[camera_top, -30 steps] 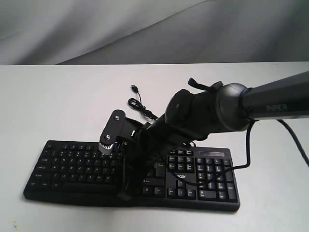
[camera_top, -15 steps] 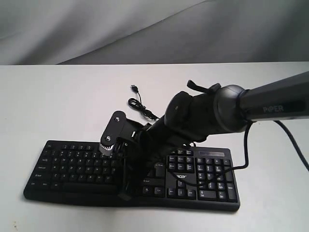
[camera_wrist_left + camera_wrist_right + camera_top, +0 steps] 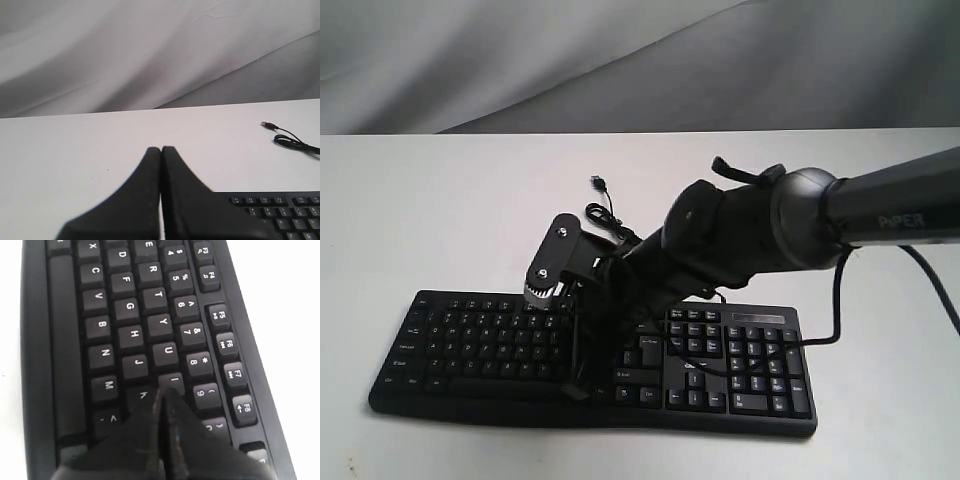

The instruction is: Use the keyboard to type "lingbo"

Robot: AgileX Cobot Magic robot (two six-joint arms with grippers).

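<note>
The jaws of the right gripper [image 3: 161, 392] are pressed together into one black point. That point has lifted a little off the key rows since a second ago and now hangs at the edge of the I key [image 3: 172, 381]. I judge one stroke is finished and the next is being lined up. The wide black plastic keyboard [image 3: 470, 340] lies along the near side of the white tabletop [image 3: 440, 200]. The left gripper [image 3: 161, 150], jaws likewise closed tip to tip, hovers by a keyboard corner. Farther back trails the thin black USB cable [image 3: 605, 215].
</note>
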